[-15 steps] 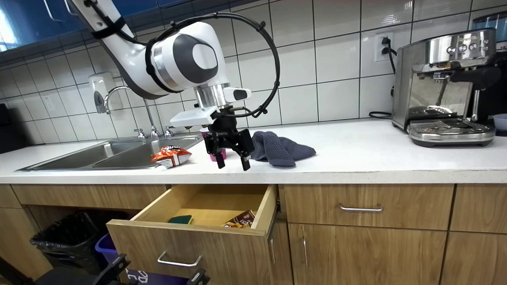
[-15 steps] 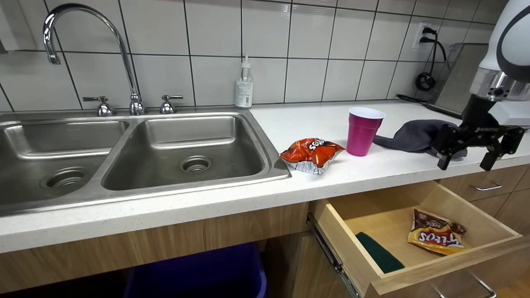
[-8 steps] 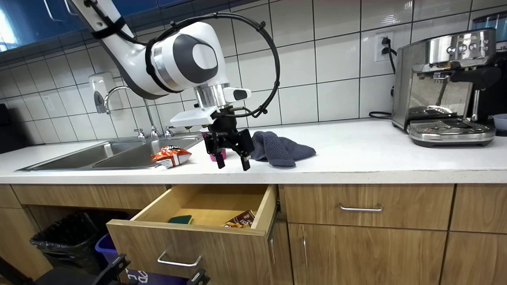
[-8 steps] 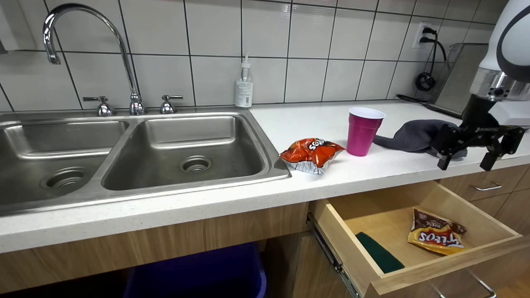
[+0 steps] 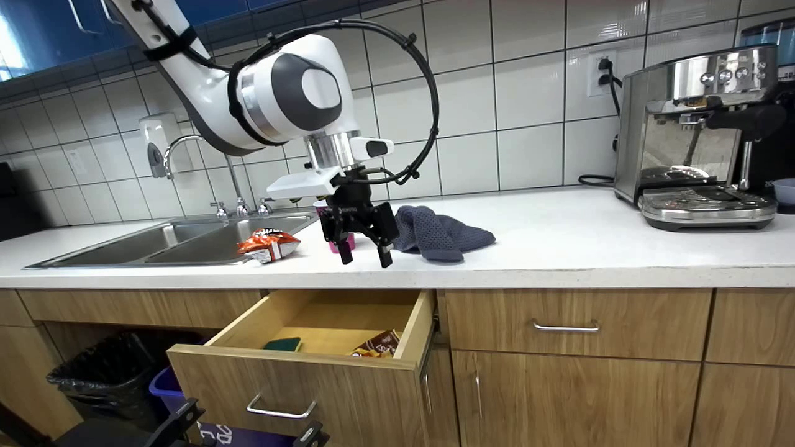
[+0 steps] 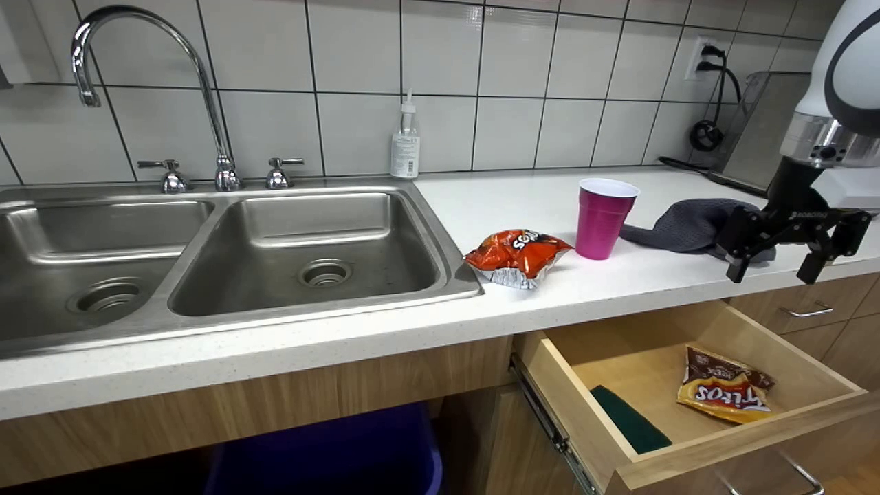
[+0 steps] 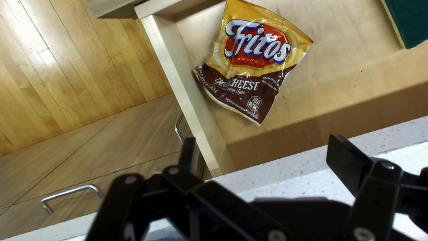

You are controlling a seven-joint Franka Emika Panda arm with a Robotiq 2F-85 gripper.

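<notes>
The gripper [image 6: 771, 275] is empty, its fingers [image 7: 346, 160] spread apart, and hovers by the near edge of the counter [image 5: 559, 236], close to the drawer [image 6: 742, 440]. That free hover looks to be the step in hand; a grip from here would call for lining up over one thing and lowering first. Along the counter, left to right: one double sink [image 6: 192, 254], one pump bottle [image 6: 405, 151] at its far right corner, one orange bag [image 6: 519, 254], one pink cup [image 6: 601, 223], one grey cloth [image 6: 677, 225] just beyond the gripper, one coffee machine [image 5: 695, 149] well to the right. The open drawer, near, holds two things: one green sponge [image 6: 631, 421] left, one Fritos bag [image 6: 723, 388] right.
</notes>
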